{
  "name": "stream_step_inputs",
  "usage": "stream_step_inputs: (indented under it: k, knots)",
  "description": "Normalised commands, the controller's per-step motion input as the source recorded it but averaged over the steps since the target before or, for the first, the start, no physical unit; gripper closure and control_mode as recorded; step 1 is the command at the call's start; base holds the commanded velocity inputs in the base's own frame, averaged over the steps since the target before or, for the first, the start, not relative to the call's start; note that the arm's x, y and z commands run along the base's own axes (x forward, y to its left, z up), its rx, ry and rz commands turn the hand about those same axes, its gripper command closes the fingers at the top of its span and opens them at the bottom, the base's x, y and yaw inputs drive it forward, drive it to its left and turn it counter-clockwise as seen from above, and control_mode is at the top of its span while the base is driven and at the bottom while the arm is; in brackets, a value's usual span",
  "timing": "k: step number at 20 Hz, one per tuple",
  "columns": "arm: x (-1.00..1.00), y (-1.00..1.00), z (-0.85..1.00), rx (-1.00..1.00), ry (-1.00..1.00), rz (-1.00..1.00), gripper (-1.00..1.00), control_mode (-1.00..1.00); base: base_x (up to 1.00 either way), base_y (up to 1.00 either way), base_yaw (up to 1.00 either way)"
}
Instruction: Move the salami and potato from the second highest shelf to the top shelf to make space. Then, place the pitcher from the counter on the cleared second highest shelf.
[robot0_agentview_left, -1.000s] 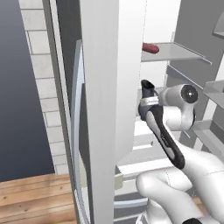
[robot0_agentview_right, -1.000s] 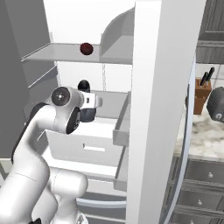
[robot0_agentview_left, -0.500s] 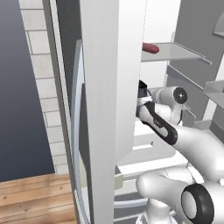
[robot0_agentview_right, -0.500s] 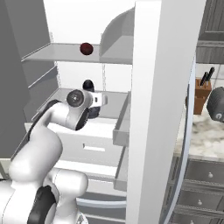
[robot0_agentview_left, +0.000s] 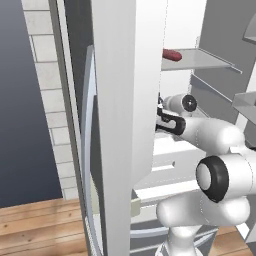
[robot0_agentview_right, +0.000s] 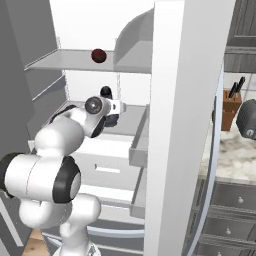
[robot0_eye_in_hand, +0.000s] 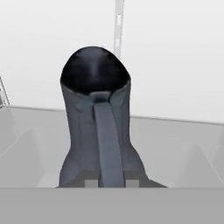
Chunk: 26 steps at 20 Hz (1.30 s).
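The main risk was the pitcher (robot0_eye_in_hand: 94, 109) tipping or catching when it was let go: it stood tall and narrow on the second highest shelf (robot0_eye_in_hand: 175, 144), close under the top shelf (robot0_agentview_right: 65, 60). A pincer drawn back crookedly could drag the handle and topple it toward the shelf's front edge. A second risk was the wrist or elbow knocking the open fridge door, since the arm reached deep into the compartment between the door and the side wall. The gripper (robot0_eye_in_hand: 109, 181) had its jaws drawn together, and the dark strap-like handle ran straight down between them; it appeared to be clamped on that handle, though the fingertips themselves were mostly hidden at the bottom of the hand view. The pitcher rose directly ahead of the pincer, upright, its rounded top near the fridge's back wall. The salami (robot0_agentview_right: 99, 55) lay on the top shelf, above the hand and well apart from it.
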Motion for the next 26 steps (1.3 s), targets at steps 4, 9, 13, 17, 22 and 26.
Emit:
stream_step_inputs:
  k: [4,9,13,17,22,26]
  knots:
    - [0.70,0.00,-0.29,0.00,0.00,0.00,1.00,-1.00,0.00,0.00,0.00]
    - [0.71,0.00,-0.36,0.00,0.00,0.00,1.00,-1.00,0.00,0.00,0.00]
    - [0.67,0.00,-0.38,0.00,0.00,0.00,-1.00,-1.00,0.00,0.00,0.00]
    - [0.19,0.00,-0.44,0.00,0.00,0.00,-1.00,-1.00,0.00,0.00,0.00]
    - [-0.11,0.00,-0.22,-0.01,0.00,-0.04,-1.00,-1.00,0.00,0.00,0.00]
    - [-0.20,0.00,0.03,-0.01,0.01,-0.08,-1.00,-1.00,0.00,0.00,0.00]
